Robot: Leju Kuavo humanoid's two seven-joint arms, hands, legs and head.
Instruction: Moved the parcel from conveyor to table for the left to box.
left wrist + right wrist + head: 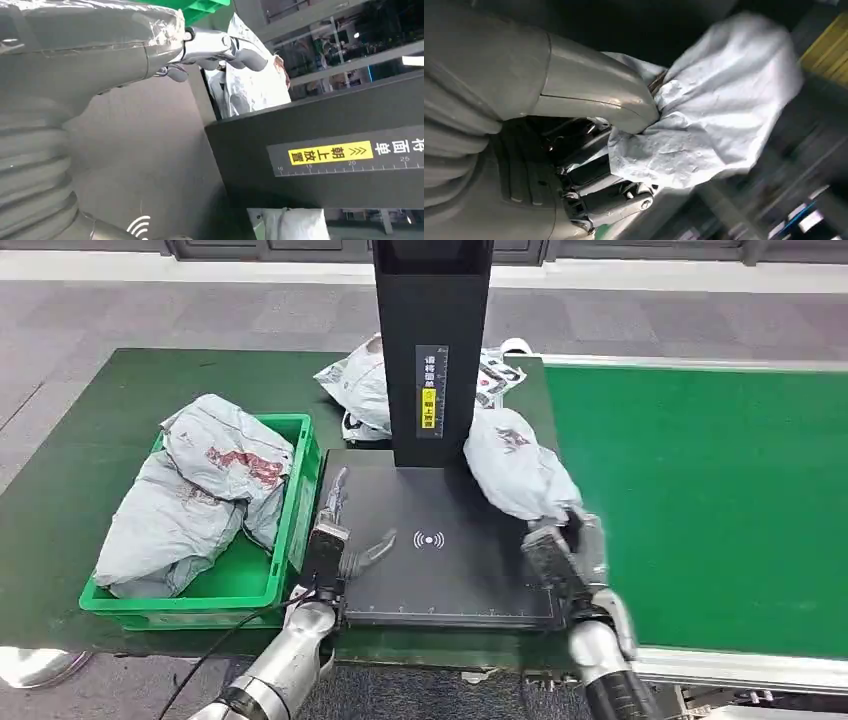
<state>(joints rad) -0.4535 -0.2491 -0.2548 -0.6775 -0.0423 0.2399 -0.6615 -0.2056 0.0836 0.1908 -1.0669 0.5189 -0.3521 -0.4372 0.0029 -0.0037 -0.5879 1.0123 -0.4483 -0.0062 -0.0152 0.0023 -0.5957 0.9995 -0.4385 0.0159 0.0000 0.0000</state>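
A grey plastic parcel (515,468) is held in the air over the right edge of the black scanner plate (440,570), next to the black post (433,340). My right hand (566,552) grips the parcel's near end; the right wrist view shows thumb and fingers (599,195) closed on the crumpled parcel (704,130). My left hand (338,540) rests on the plate's left side with its fingers (235,52) spread and nothing in it. The green box (285,540) to its left holds several grey parcels (200,490).
The green conveyor belt (700,500) runs along the right. More parcels (365,385) lie behind the post on the dark green table (90,430). A black cable (215,645) trails from my left arm at the table's near edge.
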